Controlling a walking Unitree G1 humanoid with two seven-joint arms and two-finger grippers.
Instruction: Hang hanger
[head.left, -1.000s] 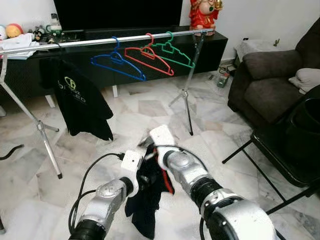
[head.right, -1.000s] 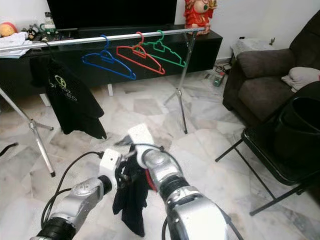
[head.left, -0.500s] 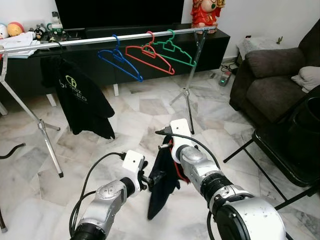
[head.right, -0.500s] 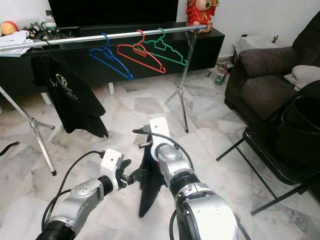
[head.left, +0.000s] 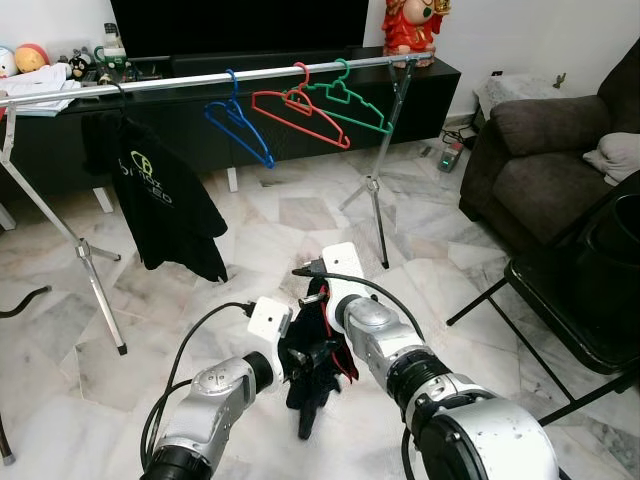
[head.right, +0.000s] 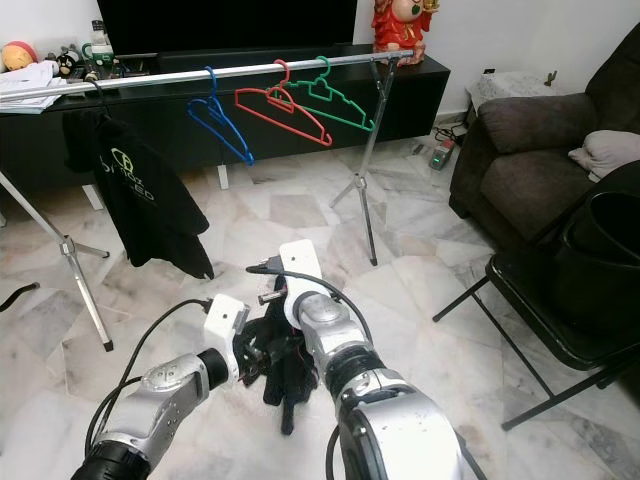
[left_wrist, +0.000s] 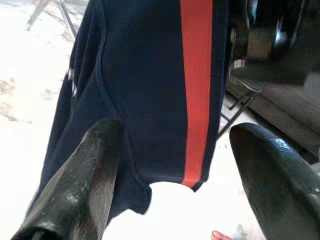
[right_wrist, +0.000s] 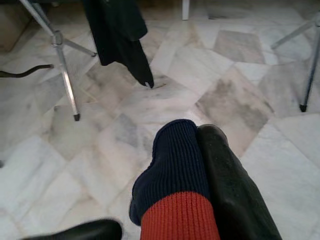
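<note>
A dark navy garment (head.left: 312, 365) with a red stripe hangs in a bunch low in front of the robot, well short of the clothes rail (head.left: 200, 80) that crosses the room ahead of it. Both arms reach in toward the garment over the marble floor (head.left: 270, 240).

The right end effector (right_wrist: 165, 220) pinches the cloth: in the right wrist view a ribbed navy edge with a red band lies pressed against one black finger (right_wrist: 230, 185), with the other finger low beside it. From the head views this end effector sits at the top of the bunch, and the cloth drops down from it.

The left end effector (left_wrist: 175, 165) is spread wide. Its two fingers (left_wrist: 85, 180) stand on either side of the hanging cloth, the navy panel and its red stripe just beyond them; whether they touch it cannot be told.

On the rail three bare hangers hang side by side: a blue hanger (head.left: 238, 120), a red hanger (head.left: 300, 105) and a green hanger (head.left: 348, 98), nearer the rail's right stand. A black T-shirt (head.left: 160, 200) hangs from the rail's left part. A dark sofa (head.left: 545, 150) stands well to the right of the rail.
</note>
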